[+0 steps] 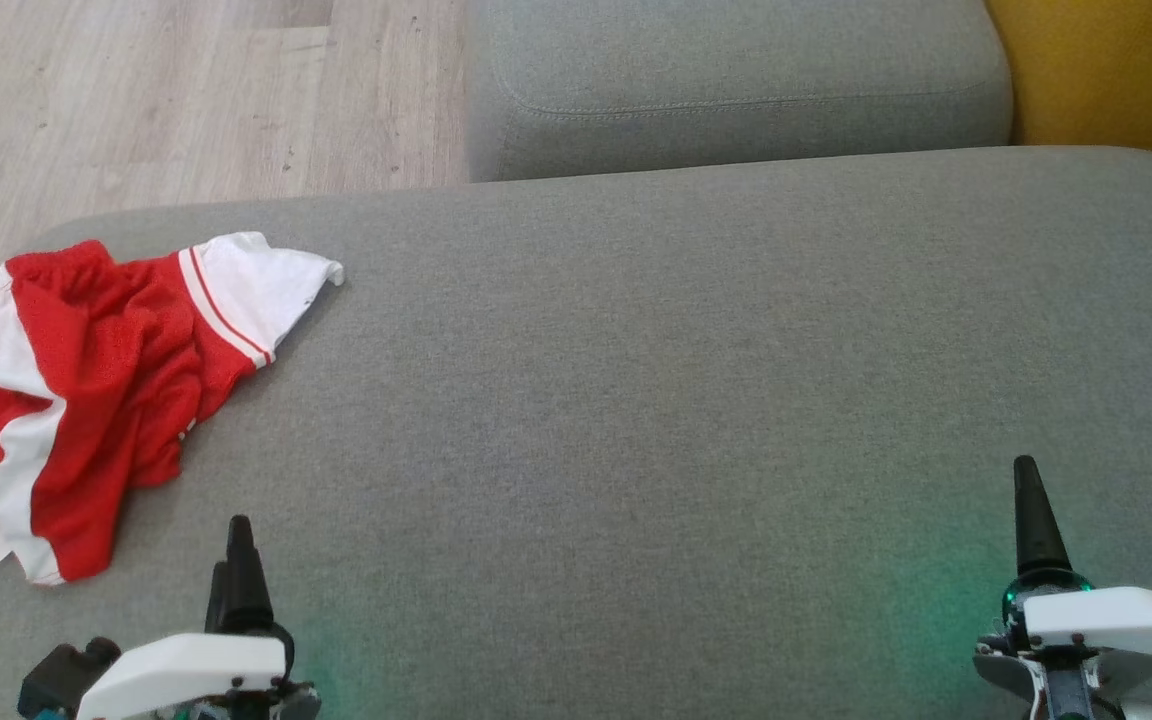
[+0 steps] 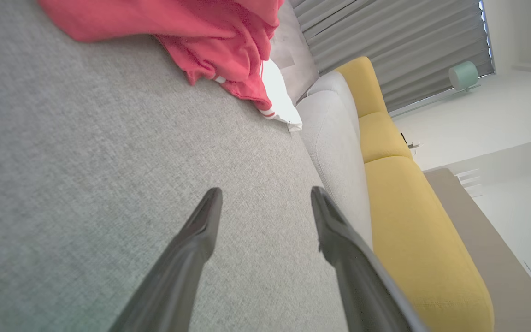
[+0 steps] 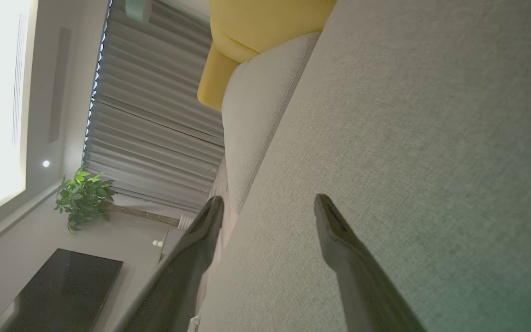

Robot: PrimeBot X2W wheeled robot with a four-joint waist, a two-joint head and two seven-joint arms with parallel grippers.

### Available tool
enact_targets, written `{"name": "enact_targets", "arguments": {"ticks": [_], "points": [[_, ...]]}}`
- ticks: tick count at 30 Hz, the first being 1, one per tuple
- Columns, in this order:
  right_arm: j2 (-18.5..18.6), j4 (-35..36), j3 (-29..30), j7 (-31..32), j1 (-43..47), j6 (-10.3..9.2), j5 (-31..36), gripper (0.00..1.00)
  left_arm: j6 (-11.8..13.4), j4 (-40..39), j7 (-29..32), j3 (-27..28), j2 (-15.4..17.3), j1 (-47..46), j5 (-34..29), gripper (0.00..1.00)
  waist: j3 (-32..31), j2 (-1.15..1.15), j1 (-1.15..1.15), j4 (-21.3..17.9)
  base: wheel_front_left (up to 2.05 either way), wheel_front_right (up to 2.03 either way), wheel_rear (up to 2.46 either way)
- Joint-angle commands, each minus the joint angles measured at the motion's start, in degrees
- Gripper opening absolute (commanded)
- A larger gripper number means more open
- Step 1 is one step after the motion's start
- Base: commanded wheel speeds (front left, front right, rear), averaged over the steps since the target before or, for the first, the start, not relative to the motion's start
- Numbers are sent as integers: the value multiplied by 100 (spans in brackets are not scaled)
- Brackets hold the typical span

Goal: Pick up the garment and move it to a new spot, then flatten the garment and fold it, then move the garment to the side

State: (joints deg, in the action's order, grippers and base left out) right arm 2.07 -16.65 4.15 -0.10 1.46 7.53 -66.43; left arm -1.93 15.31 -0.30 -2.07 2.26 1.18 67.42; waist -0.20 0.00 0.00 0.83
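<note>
The red-and-white garment (image 1: 86, 390) lies crumpled at the left edge of the grey seat (image 1: 636, 400). The left jaws stand apart over the seat's near left, close to the garment. The right jaws stand apart over its near right, well away from it. Behind the seat sit a grey cushion (image 1: 736, 80) and a yellow cushion (image 1: 1116, 70), with wood floor (image 1: 186, 90) at its far left.

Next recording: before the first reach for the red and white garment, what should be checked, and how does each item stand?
1. Left gripper open, nothing between its fingers: ok.
2. Right gripper open, nothing held: ok.
3. Garment in sight, on the left of the grey cushion: ok.
4. Garment lying flat: not ok, it is crumpled.
5. Room on the cushion to its right for a new spot: ok.
</note>
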Motion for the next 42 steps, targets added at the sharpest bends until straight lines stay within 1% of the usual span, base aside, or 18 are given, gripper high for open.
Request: {"name": "enact_targets", "arguments": {"ticks": [1,18,42], "points": [[36,242,-67,-78,-272,-1,175,100,33,-240,-61,6,36,-271,-177,100,0,0,0,1,0,0,0],[45,440,-305,-365,-306,-2,1322,100,254,-441,-347,-245,41,-341,-1316,100,7,0,0,37,0,0,0],[57,624,-456,-752,-304,-3,2834,100,580,-702,-733,-624,48,-438,-2755,100,-25,0,0,116,0,0,0]]}}
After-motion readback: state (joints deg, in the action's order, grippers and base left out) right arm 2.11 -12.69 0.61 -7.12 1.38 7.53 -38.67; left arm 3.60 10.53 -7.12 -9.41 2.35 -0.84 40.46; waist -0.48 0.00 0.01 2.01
